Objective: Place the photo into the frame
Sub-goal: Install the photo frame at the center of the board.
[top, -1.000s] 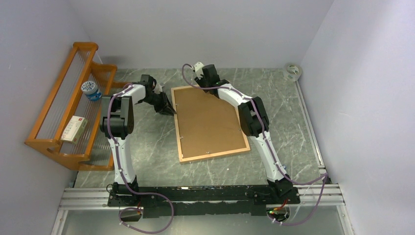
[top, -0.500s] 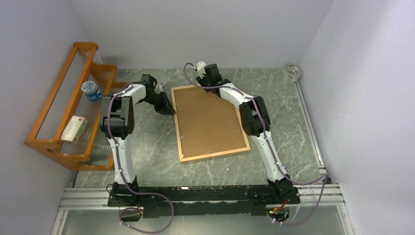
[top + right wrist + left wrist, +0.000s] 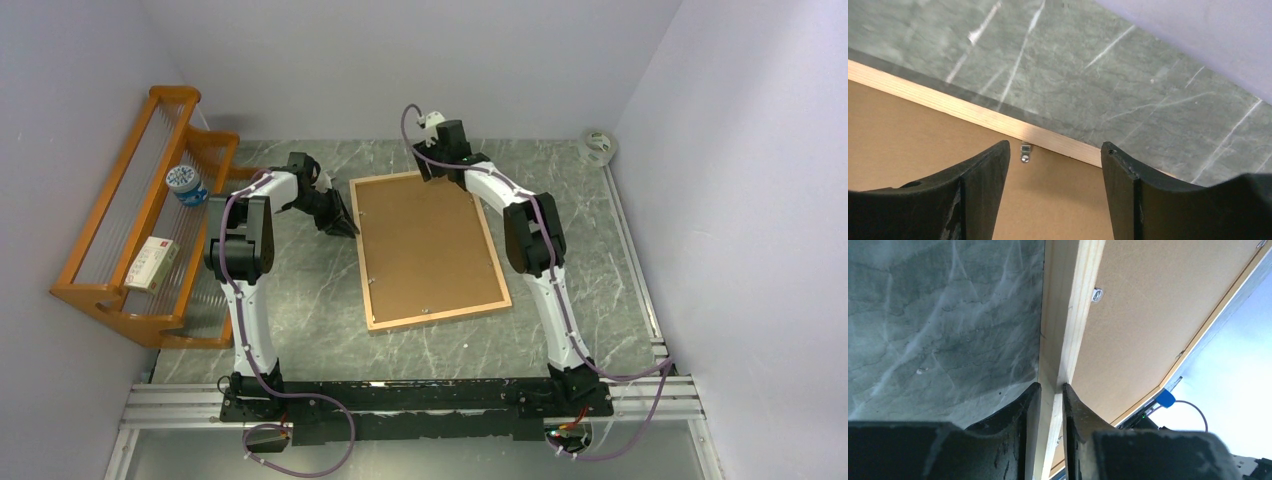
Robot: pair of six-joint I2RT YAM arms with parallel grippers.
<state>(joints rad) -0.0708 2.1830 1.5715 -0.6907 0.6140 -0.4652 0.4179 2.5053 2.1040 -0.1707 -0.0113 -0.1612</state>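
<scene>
The light-wood frame (image 3: 437, 316) lies back side up in the middle of the table, with the brown backing board (image 3: 425, 245) inside it. The photo is hidden. My left gripper (image 3: 346, 227) is shut on the frame's left rail; in the left wrist view the rail (image 3: 1080, 300) runs between the fingers (image 3: 1029, 410), with a metal tab (image 3: 1096, 294) further along it. My right gripper (image 3: 434, 170) is open and empty above the frame's far rail (image 3: 973, 112), with a small metal tab (image 3: 1025, 151) showing between its fingers.
An orange wooden rack (image 3: 130, 230) stands at the left and holds a blue-capped jar (image 3: 187, 185) and a small box (image 3: 152, 262). A tape roll (image 3: 598, 147) lies at the back right corner. Walls close in on three sides.
My right gripper has risen a little and opened wider above the frame's far rail. The left gripper and the frame have not moved.
</scene>
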